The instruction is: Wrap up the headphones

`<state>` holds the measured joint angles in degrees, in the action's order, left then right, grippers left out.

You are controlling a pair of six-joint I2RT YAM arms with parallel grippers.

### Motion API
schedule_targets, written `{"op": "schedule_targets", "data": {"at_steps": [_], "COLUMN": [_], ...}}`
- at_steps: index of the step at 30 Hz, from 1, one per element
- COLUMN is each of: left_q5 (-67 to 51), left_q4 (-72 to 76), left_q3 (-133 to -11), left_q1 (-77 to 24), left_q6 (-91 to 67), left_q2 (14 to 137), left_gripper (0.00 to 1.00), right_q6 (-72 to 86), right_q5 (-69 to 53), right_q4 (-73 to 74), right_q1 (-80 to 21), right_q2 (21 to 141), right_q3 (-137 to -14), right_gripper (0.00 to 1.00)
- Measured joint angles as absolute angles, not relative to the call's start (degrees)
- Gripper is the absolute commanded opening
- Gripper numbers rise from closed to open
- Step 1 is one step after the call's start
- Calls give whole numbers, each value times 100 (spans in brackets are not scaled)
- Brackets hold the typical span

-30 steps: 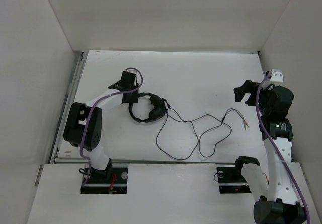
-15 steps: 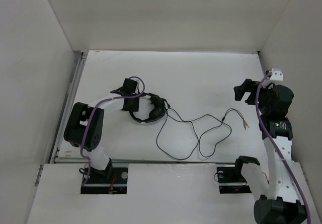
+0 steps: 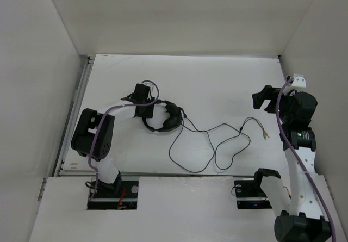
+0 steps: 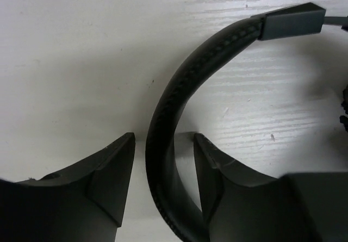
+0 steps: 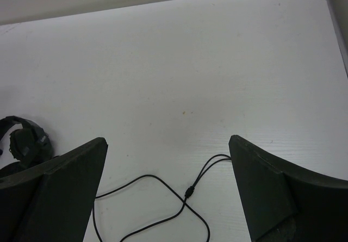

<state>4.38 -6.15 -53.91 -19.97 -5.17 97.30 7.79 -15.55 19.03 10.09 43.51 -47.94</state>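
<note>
We are straddling the headphones' (image 3: 161, 118) light, seemingly stiff headband (image 4: 163, 106) with the left gripper (image 4: 163, 140), its jaws apart; the right gripper (image 5: 167, 140) is gaping wide.

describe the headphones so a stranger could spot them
On the white table, look left of centre, beside the left gripper. The headphones are a black hoop with earcups; unlike the thick purple arm cables, their thin black cable loops rightward.
</note>
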Motion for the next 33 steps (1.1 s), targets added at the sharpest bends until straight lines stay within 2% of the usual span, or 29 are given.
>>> {"op": "schedule_targets", "data": {"at_steps": [5, 11, 20, 29, 33], "left_q5": [502, 456, 200, -285, -609], "left_q4": [-537, -506, -392, -698, -1343], "left_q3": [-5540, -5629, -5629, -5695, -5972], "left_q1": [-2128, -2209, -2206, -2191, -2287], "left_q6": [-325, 47, 390, 45, -226], "left_q2": [9870, 9953, 9992, 9898, 9559], "left_gripper": [47, 38, 1, 0, 0], "right_q6": [779, 779, 779, 635, 320], "right_q5": [-1564, -1573, -1575, -1909, -2202], "right_q4": [1907, 1907, 1909, 2001, 2281], "right_q1": [1011, 1013, 1017, 917, 447], "right_q2": [4307, 4237, 4233, 4189, 4237], "right_q3": [-4794, -4794, -4794, -4794, -4880], "right_gripper": [100, 100, 100, 100, 100]}}
